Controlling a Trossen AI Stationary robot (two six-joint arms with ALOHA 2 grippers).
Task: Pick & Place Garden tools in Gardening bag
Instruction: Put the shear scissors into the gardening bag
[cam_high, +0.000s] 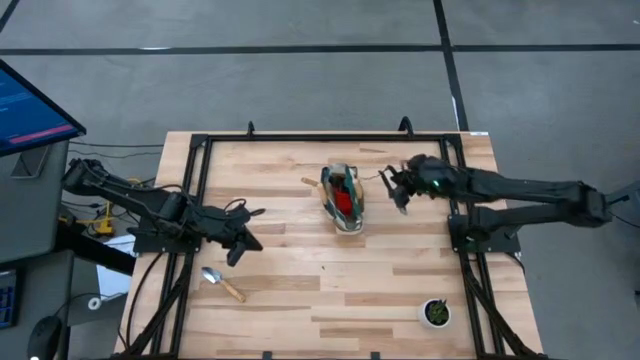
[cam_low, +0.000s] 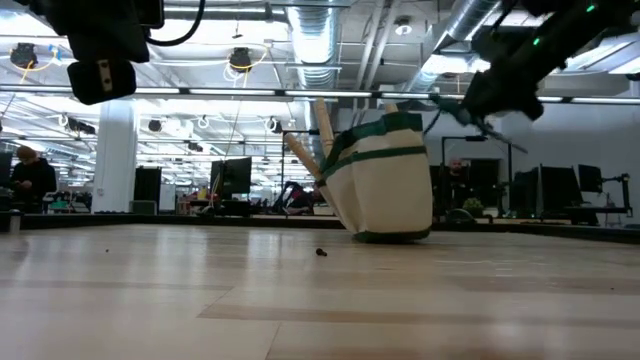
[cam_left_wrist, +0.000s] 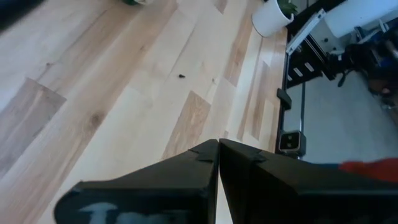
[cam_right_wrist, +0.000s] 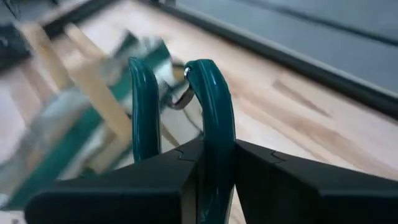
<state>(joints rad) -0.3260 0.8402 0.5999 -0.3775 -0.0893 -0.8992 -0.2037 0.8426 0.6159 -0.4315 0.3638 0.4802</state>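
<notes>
The beige gardening bag with green trim stands near the table's middle, tilted in the low view. Wooden tool handles stick out of it, and a red item lies inside. My right gripper is shut on pruning shears with dark teal handles, just right of the bag and above the table. One trowel with a wooden handle lies flat on the table near the left front. My left gripper is shut and empty above the table, left of the bag, and shows in its wrist view. My right gripper pinches the shears between its two fingers. One teal handle runs down between the fingers, and the other passes behind one finger. The handles' free ends point toward the bag. The shears are lifted clear of the table.
A small round pot with a green plant stands at the table's right front and shows in the left wrist view. A black frame runs along the table's sides and back. A dark speck lies on the wood.
</notes>
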